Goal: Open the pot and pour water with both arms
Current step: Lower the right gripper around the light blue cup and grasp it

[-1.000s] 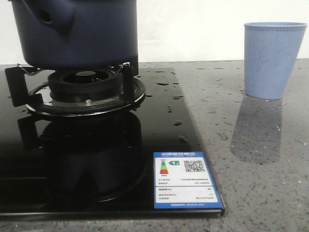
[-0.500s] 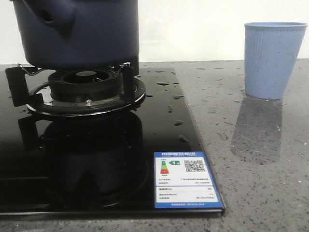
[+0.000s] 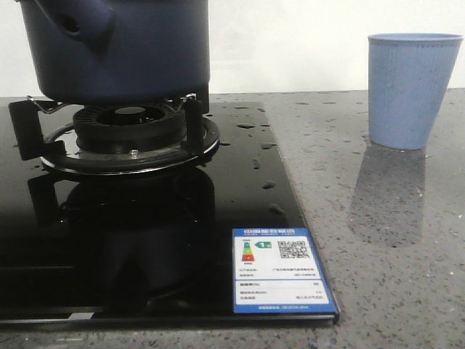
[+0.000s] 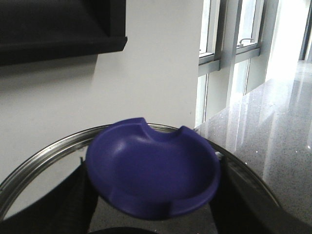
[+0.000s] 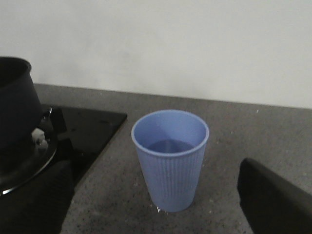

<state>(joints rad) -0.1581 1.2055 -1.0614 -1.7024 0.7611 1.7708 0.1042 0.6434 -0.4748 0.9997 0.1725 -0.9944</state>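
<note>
Left wrist view, left gripper (image 4: 148, 222): we see two dark fingers (image 4: 73, 204) rising on either side of a blue knob (image 4: 153, 168), which sits between them; the fingertips are against its sides, so they appear to clamp it.
Lid: one blue knob with two notches in its rim, mounted on one round lid (image 4: 44, 151) with a shiny metal rim; only part of the rim shows.
Right wrist view, right gripper (image 5: 156, 195): we see its two dark fingers (image 5: 273, 200) spread wide apart, holding nothing; their bases are cut off.
Cup: one pale blue ribbed cup (image 5: 169, 158) stands upright on the grey counter (image 5: 234, 141) between the spread fingers, touching neither; whether the dark patch inside is liquid we cannot tell.
Front view, pot: one dark navy pot (image 3: 120, 47) sits on the burner (image 3: 127, 131) of the black glass stove (image 3: 145, 240); its top is cut off, so we cannot see its opening.
Spout: one stubby tube with a hole (image 3: 71, 27) projects from the pot's side.
Water: several small glossy drops (image 3: 247, 126) lie on the glass right of the burner; too small for us to count.
Label: one sticker (image 3: 282, 270) at the stove's near right corner, print too small to read.
Arms in front view: neither gripper appears.
</note>
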